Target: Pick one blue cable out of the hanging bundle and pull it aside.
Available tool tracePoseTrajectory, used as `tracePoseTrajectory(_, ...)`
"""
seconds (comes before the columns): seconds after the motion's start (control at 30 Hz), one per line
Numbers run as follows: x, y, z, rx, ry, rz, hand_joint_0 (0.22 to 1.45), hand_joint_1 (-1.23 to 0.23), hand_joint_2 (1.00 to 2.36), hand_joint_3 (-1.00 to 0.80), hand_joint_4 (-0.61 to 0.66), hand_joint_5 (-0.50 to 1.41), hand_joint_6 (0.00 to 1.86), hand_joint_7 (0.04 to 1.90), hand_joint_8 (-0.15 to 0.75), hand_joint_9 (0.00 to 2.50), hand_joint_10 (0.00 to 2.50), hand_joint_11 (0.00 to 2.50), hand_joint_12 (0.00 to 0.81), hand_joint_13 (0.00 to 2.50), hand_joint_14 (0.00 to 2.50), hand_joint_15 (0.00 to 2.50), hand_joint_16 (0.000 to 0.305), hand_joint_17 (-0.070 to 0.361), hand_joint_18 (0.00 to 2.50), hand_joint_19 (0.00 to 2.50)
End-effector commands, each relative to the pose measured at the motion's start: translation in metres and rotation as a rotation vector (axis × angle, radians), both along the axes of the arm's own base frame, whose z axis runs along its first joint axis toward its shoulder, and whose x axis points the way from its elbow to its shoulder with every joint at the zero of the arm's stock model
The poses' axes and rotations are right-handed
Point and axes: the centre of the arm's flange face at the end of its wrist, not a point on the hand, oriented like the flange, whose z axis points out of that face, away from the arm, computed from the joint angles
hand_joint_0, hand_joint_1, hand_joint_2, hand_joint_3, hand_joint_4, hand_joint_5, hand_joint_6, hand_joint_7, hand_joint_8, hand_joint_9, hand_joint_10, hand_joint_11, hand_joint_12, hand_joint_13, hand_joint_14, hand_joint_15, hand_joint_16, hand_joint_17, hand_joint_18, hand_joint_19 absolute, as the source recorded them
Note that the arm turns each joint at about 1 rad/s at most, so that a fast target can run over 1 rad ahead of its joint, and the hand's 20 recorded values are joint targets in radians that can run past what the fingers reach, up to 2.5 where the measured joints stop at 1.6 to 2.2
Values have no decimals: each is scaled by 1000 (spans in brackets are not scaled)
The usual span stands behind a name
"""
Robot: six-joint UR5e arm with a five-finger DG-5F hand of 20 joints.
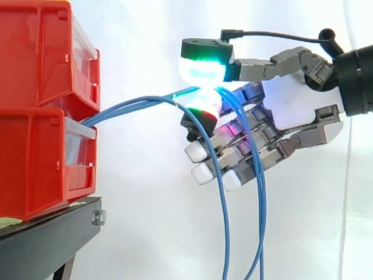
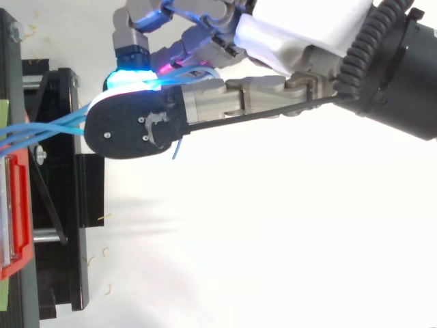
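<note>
Several blue cables (image 1: 134, 107) run from the red bins (image 1: 41, 105) at the left out to the right, then hang down in long loops (image 1: 224, 221). My hand (image 1: 291, 116) comes in from the right. Its thumb pad, glowing green, and a fingertip glowing red (image 1: 205, 106) pinch a blue cable between them at about the level of the bins' gap. The other fingers (image 1: 201, 172) stretch out lower, with the hanging cables passing in front of them. From above, the thumb (image 2: 136, 126) covers the pinch, and the cables (image 2: 48, 130) fan out leftward to the bins.
The red bins are stacked on a black stand (image 1: 52, 233) at the left. A white curtain (image 1: 145, 204) hangs behind everything. In the top view the stand's black frame (image 2: 61, 205) runs down the left side.
</note>
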Motion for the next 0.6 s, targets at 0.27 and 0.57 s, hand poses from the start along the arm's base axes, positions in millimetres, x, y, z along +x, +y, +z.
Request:
tracePoseTrajectory(0.27,0,0,-1,-2,6,3,722,-893,1000,-500,85,-167,918,1474,256,856,17,605,378,749,20,509,52,118,656,510)
tracePoseTrajectory(0.57,-1,-1,0,0,2,0,394,-669,1000,-500,184,-152,864,1228,354,915,14,582,479,784,19,521,70,158,718,557)
